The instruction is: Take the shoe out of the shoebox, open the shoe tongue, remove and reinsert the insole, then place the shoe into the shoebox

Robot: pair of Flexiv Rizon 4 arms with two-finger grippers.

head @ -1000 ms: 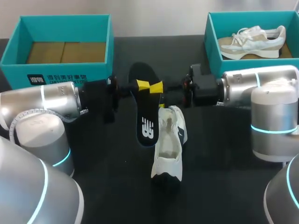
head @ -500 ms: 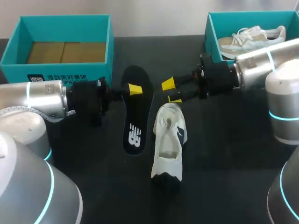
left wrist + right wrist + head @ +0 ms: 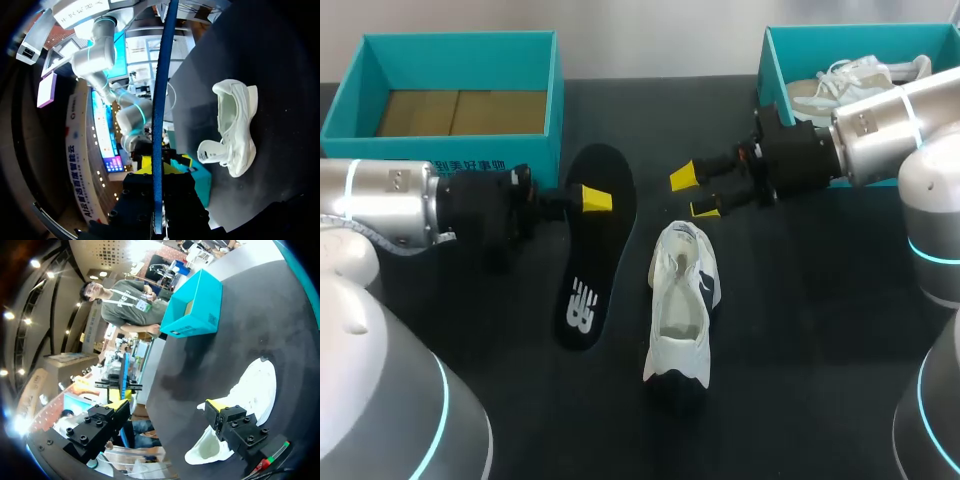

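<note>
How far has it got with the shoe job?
The white shoe already lies out on the table, and its black insole is out, pinched by the left gripper. The right gripper hangs open. Left: slide the insole back in and box the shoe.

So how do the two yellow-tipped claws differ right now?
The left gripper is shut on the black insole; the right gripper is open and holds nothing. The left gripper shows one yellow tip from above, the right gripper both, spread near the white shoe. Both point toward the table's middle.
</note>
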